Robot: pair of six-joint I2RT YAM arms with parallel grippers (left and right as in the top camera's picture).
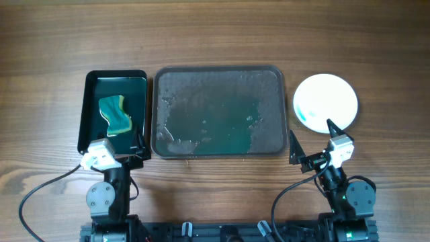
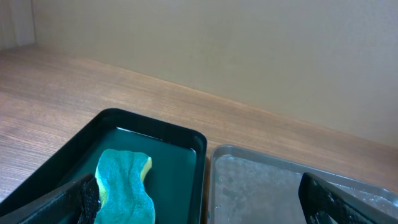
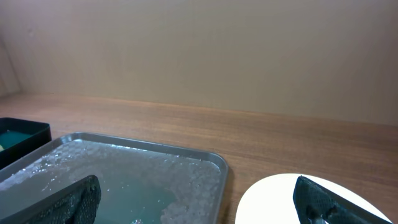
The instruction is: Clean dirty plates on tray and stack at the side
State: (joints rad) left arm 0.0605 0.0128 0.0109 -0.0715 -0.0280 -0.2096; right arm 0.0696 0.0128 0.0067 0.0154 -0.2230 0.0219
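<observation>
Wooden bench (image 1: pixel 201 33): plates (image 1: pixel 326 101) appear stacked just right of the wet, plate-free tray (image 1: pixel 218 70). My left pincer (image 2: pixel 199 214) and right pincer (image 3: pixel 199 208) stand apart; I check the stack is even, touching nothing.

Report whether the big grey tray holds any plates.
No plates in it. Overhead, the tray holds only teal water and foam; the one visible white plate sits on the table beside it.

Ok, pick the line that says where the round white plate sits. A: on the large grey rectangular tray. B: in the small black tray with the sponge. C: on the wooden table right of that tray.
C: the round white plate lies on the wooden table, right of the large grey rectangular tray and apart from it.
</observation>
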